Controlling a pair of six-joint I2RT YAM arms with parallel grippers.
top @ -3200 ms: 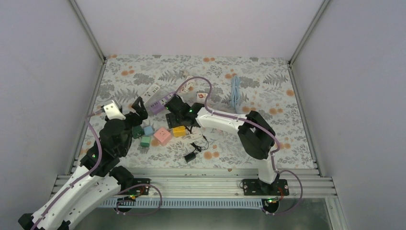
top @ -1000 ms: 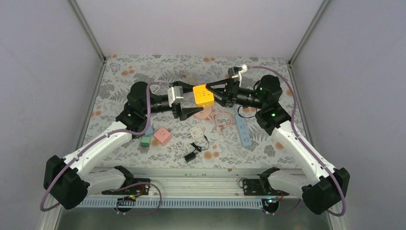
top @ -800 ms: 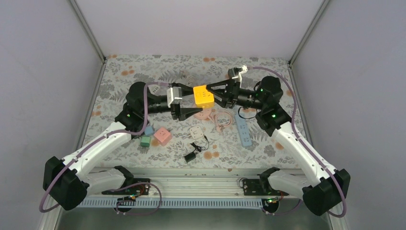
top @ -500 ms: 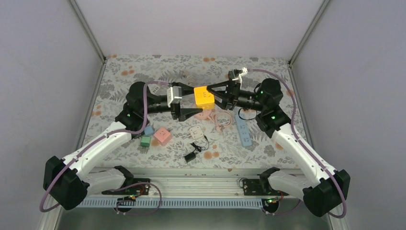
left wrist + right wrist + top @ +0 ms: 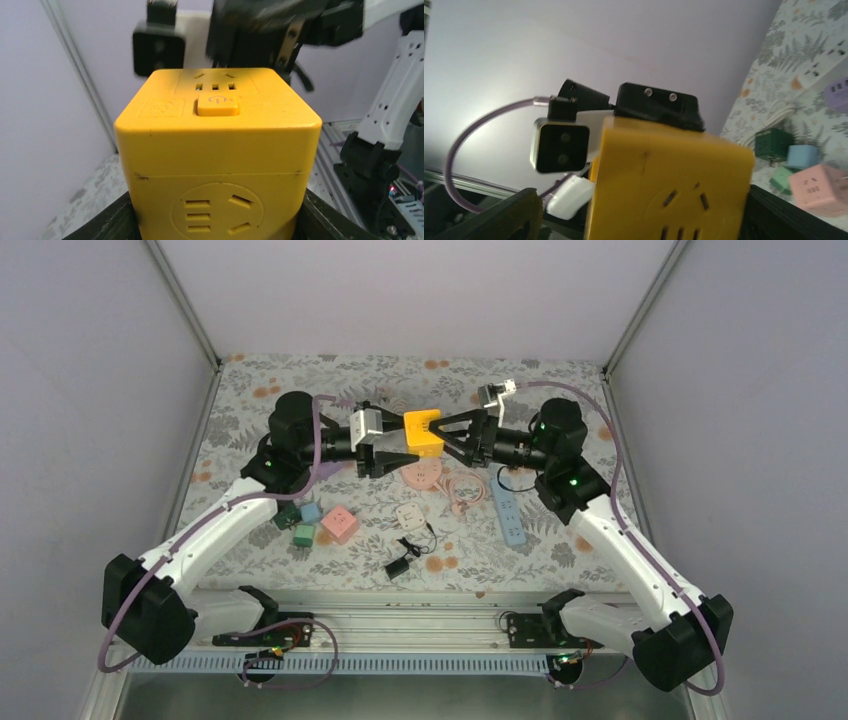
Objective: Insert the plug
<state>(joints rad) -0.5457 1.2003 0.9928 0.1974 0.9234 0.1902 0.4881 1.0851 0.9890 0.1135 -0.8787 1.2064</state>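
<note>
Plug [image 5: 398,567] lies on the desk [image 5: 560,390], well nearer the bases than the cube [image 5: 423,432]; likely light, stiff, best gripped by its body. Left claw [image 5: 405,438] clamps the cube, right claw [image 5: 447,438] gapes beside it

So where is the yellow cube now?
In the top view the yellow cube is in the air near the centre, between the fingers of the left gripper, facing the open right gripper.

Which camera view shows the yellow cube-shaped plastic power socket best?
The left wrist view: the yellow cube-shaped plastic power socket fills it sharply, with its button and slots visible. The right wrist view shows one tilted, blurry face; the top view shows it small.
</note>
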